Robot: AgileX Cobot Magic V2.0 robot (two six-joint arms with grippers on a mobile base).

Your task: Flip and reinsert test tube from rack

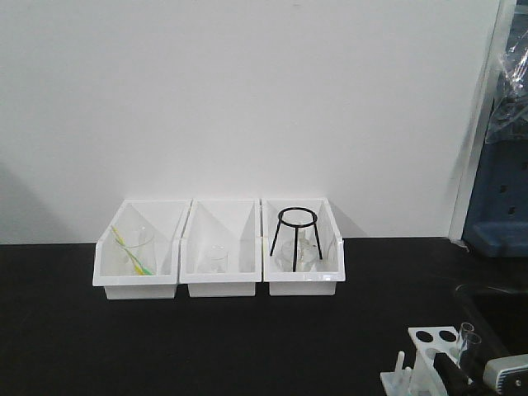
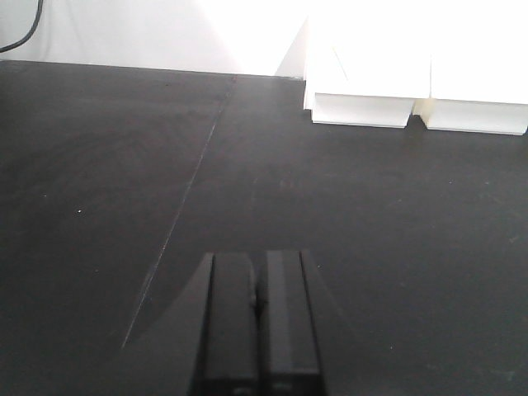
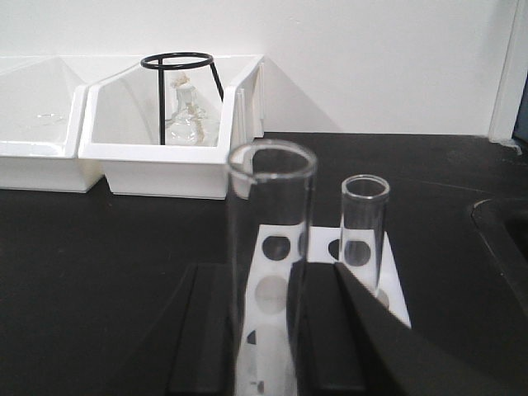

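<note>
In the right wrist view a clear test tube (image 3: 271,198) stands upright, open rim up, between the black fingers of my right gripper (image 3: 264,276). Both fingers press against its sides, so the gripper is shut on it. Its lower end is over the white rack (image 3: 272,247), and I cannot tell whether it sits in a hole. A second clear tube (image 3: 364,223) stands in the rack just behind and to the right. The front view shows the rack (image 1: 433,342) and right gripper (image 1: 456,371) at the bottom right. My left gripper (image 2: 257,268) is shut on nothing above bare black table.
Three white bins (image 1: 219,280) line the back of the black table by the wall. The right one holds a black wire tripod (image 1: 296,235) and glassware, and the others hold a beaker and yellow-green sticks. A dark sink edge (image 3: 503,239) lies right of the rack.
</note>
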